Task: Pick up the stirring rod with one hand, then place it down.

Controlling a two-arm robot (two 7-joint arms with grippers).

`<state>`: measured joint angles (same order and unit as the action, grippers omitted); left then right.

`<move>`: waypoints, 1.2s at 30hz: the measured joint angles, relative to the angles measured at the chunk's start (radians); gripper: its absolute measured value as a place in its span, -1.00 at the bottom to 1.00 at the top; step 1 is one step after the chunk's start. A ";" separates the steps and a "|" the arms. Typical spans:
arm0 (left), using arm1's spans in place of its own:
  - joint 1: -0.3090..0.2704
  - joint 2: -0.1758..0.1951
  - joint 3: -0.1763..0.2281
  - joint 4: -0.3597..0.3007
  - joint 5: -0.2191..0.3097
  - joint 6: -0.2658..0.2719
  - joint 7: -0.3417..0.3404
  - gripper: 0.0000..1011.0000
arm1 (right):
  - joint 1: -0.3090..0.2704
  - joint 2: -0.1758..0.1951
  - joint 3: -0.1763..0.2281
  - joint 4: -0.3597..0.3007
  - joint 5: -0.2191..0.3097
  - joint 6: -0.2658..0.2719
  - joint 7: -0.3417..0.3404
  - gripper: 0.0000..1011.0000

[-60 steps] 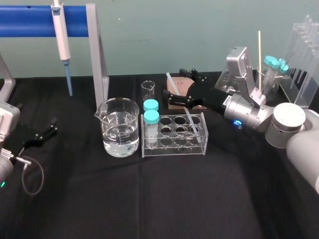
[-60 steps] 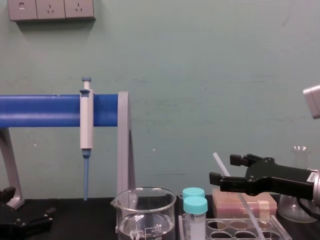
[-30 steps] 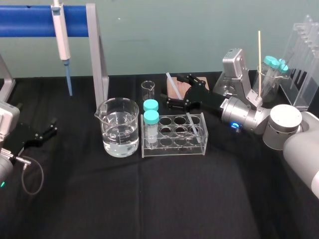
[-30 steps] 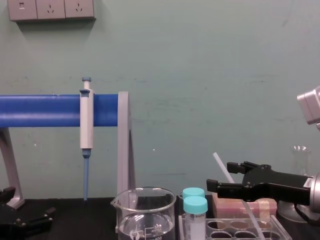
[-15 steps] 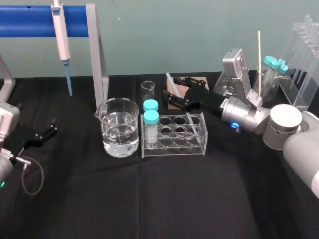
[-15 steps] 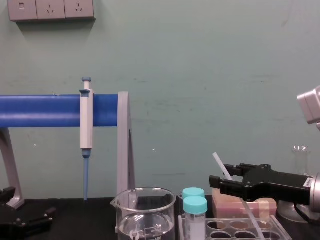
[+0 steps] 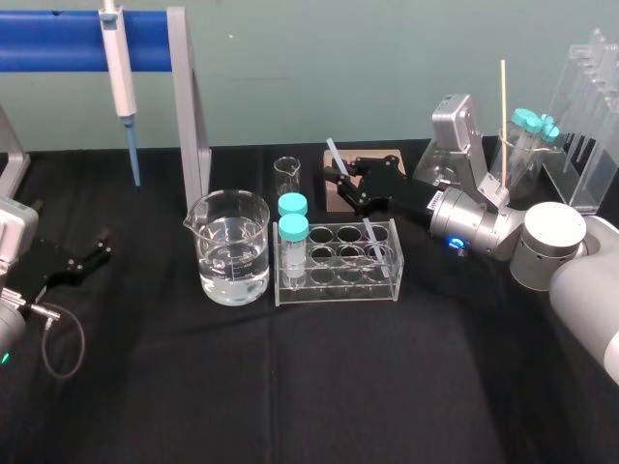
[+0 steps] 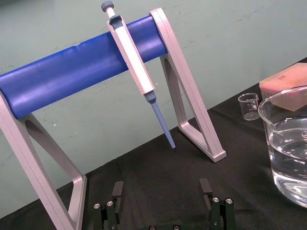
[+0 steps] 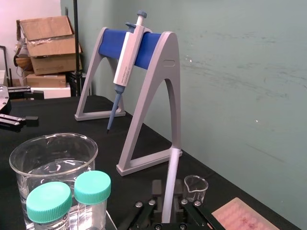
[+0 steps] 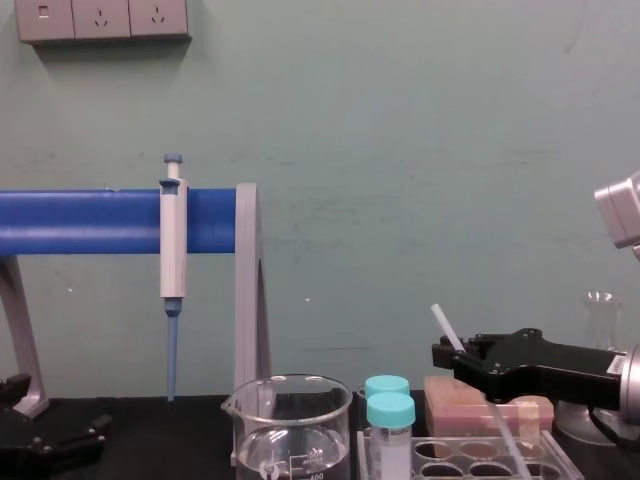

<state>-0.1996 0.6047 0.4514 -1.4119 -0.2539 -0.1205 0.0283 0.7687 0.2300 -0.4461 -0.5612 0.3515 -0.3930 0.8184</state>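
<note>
At the near left edge of the bench (image 7: 290, 387) the left claw (image 7: 100, 246) is seen parked low, its fingers spread wide with nothing between them. Mid-bench, a clear tube rack (image 7: 338, 287) is stood just beside a beaker of water (image 7: 232, 246), and two teal-capped tubes (image 7: 293, 228) are held in its left end.

From the right, the right arm (image 7: 484, 227) is stretched low and nearly level across the bench, and the right claw (image 7: 345, 184) is brought in just behind the rack. The claw is still closing on the stirring rod (image 10: 441, 325).

The rod is tilted, its top end slanted up toward the robot's left. Its lower part is run down into the rack's right end, though the exact well cannot be told. It is seen as thin, straight and translucent white.

Behind the claw a pink block (image 10: 465, 405) and a small empty beaker (image 7: 287, 174) are set. Farthest back, a pipette (image 7: 120, 68) is hung on a blue-barred stand (image 7: 189, 106).
</note>
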 joint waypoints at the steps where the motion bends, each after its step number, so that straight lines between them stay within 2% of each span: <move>1: 0.000 0.000 0.000 0.000 0.000 0.000 0.000 0.98 | 0.000 0.000 0.000 0.000 0.000 0.000 0.000 -0.70; 4: 0.000 0.000 0.000 0.000 0.000 0.000 0.000 0.98 | 0.000 0.000 0.000 0.000 0.000 0.000 0.000 -0.86; 19: 0.000 0.000 0.000 0.000 0.000 0.000 0.000 0.98 | 0.000 0.000 0.000 0.000 0.000 0.000 0.000 -0.86; 25: 0.000 0.000 0.000 0.000 0.000 0.000 0.000 0.98 | -0.024 0.009 0.012 -0.056 -0.010 0.011 -0.016 -0.86; 36: 0.000 0.000 0.000 0.000 0.000 0.000 0.000 0.98 | -0.077 0.030 0.046 -0.209 0.009 0.028 -0.047 -0.86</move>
<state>-0.1995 0.6047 0.4514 -1.4120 -0.2540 -0.1205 0.0283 0.6913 0.2604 -0.4004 -0.7707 0.3605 -0.3647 0.7712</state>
